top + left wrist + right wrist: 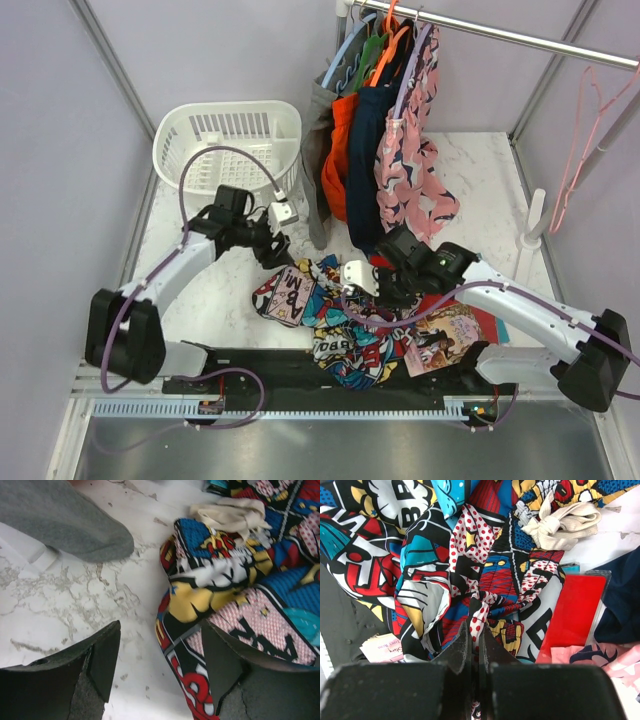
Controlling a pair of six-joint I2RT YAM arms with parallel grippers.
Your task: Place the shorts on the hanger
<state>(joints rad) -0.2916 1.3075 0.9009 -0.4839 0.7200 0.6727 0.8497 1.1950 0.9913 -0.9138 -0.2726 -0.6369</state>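
The shorts (340, 320), in a comic-book print, lie crumpled on the table between the arms. My left gripper (275, 255) is open at their left edge. In the left wrist view (160, 630) one finger is over bare table and the other is above the cloth (240, 580). My right gripper (385, 290) is shut on a raised fold of the shorts (445, 555), with the polka-dot cloth pinched between its closed fingers (475, 630). The cream drawstring (565, 525) lies knotted just beyond. The pale-pink wire hanger (579, 150) hangs from the rail at the far right, away from both grippers.
A white basket (228, 140) stands at the back left. Grey (318, 150), orange (340, 160), navy (372, 160) and pink patterned (415, 150) garments hang from the rail (520, 38). A red card (572, 610) lies under the shorts. A white post (535, 215) stands right.
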